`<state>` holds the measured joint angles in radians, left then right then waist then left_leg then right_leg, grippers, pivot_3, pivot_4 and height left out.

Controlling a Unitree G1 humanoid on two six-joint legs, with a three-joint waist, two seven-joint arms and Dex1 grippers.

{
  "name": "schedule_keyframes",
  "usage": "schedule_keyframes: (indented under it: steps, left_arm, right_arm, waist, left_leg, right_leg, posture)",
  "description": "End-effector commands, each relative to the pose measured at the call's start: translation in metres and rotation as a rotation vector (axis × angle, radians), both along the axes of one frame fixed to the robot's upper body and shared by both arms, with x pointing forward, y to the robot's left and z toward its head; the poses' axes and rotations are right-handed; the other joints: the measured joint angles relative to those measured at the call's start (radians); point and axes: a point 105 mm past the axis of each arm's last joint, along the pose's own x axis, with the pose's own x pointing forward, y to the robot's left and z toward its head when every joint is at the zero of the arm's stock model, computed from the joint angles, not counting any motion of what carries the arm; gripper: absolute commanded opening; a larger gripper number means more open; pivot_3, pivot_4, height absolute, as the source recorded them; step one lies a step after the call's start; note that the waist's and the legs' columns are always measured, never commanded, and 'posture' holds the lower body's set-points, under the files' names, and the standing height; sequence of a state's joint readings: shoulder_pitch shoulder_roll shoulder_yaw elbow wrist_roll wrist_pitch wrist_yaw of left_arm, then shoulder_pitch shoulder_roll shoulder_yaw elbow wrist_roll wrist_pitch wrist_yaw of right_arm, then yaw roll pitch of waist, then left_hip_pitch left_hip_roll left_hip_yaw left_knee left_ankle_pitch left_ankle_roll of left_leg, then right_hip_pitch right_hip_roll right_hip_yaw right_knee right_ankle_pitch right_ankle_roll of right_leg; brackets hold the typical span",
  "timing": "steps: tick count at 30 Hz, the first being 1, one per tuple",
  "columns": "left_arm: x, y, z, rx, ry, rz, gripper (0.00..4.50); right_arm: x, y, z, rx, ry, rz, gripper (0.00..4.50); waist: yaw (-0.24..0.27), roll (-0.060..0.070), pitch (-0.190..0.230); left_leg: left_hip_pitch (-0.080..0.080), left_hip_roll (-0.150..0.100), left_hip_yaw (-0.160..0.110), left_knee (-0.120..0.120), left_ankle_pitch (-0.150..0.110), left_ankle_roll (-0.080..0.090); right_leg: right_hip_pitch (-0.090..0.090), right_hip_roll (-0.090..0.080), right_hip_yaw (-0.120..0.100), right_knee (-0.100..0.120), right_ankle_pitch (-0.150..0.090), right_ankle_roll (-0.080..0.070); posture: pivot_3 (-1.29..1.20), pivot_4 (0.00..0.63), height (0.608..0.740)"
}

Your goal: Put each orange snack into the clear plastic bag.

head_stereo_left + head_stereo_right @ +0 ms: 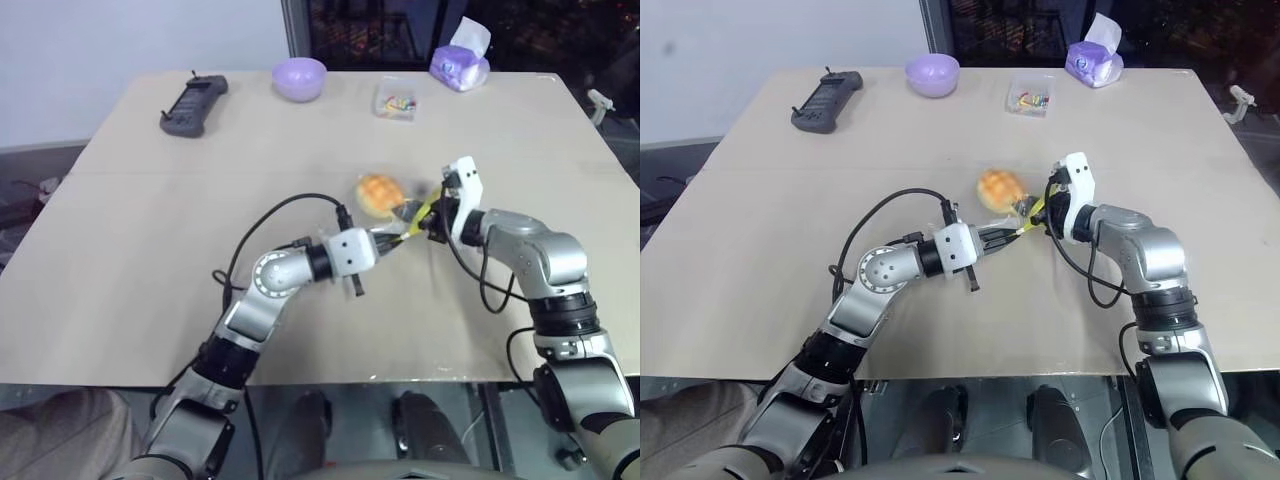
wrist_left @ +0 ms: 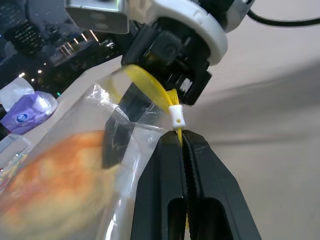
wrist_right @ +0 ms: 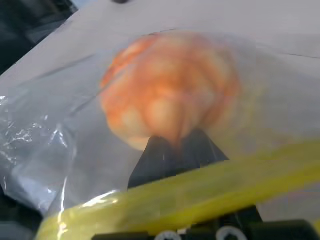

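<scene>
Mid-table, the orange bun [image 1: 379, 193] sits inside the clear bag [image 3: 60, 150], seen through the film. Left claw [image 2: 182, 145] is clamped on the bag's yellow seal strip [image 2: 150, 86] beside the white slider [image 2: 177, 116]. Right claw [image 1: 424, 218] reaches past the same strip into the bag's open mouth, fingers closed.

The clear plastic bag [image 3: 45, 145] is thin, glossy film, crinkled, with a shiny yellow plastic seal strip [image 3: 165, 205]. The orange snack [image 1: 380, 193] looks matt and bready, its top scored. The table [image 1: 150, 220] is matt, smooth beige board. The lilac bowl [image 1: 299, 78] looks smooth plastic with a soft sheen.
</scene>
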<state>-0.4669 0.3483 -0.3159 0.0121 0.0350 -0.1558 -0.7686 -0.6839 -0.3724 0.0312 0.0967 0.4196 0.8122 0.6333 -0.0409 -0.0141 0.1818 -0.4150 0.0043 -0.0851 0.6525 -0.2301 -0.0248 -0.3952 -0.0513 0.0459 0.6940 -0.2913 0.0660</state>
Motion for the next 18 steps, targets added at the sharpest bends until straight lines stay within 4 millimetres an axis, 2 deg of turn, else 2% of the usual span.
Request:
schedule_keyframes:
  steps: [1,2,5,9,18]
  left_arm:
    - [-0.003,-0.001,0.010,-0.027,-0.037,-0.015,0.00]
    - [-0.003,-0.001,0.010,-0.029,-0.038,-0.009,0.00]
    - [-0.001,0.001,0.010,-0.030,-0.042,0.009,0.00]
    - [0.005,0.006,0.009,-0.024,-0.049,0.050,0.00]
    - [0.021,0.021,0.010,-0.046,-0.041,0.141,0.00]
  right_arm:
    - [0.004,-0.004,0.012,-0.008,-0.063,-0.011,0.82]
    - [0.000,-0.001,0.013,-0.008,-0.067,0.014,0.95]
    - [-0.006,-0.001,0.013,-0.014,-0.072,0.047,2.29]
    - [-0.013,-0.007,0.012,-0.033,-0.070,0.074,2.29]
    - [-0.033,-0.030,0.022,-0.026,-0.085,0.134,2.29]
  waist:
    - [0.000,0.000,0.000]
    - [0.000,0.000,0.000]
    - [-0.001,0.000,0.000]
    - [0.000,0.000,0.000]
    - [0.001,0.000,0.000]
  left_leg:
    - [0.000,0.000,0.000,0.000,0.000,0.000]
    - [0.000,0.000,0.000,0.000,0.000,0.000]
    - [0.000,0.000,0.000,0.000,0.000,0.000]
    - [0.000,0.000,0.000,0.000,0.000,0.000]
    - [0.000,0.000,0.000,0.000,0.000,0.000]
  right_leg:
    - [0.000,0.000,0.000,0.000,0.000,0.000]
    - [0.000,0.000,0.000,0.000,0.000,0.000]
    - [0.000,0.000,0.000,0.000,0.000,0.000]
    - [0.000,0.000,0.000,0.000,0.000,0.000]
    - [0.000,0.000,0.000,0.000,0.000,0.000]
  posture:
    - [0.00,0.150,0.740]
    - [0.00,0.150,0.740]
    - [0.00,0.150,0.740]
    - [0.00,0.150,0.740]
    - [0.00,0.150,0.740]
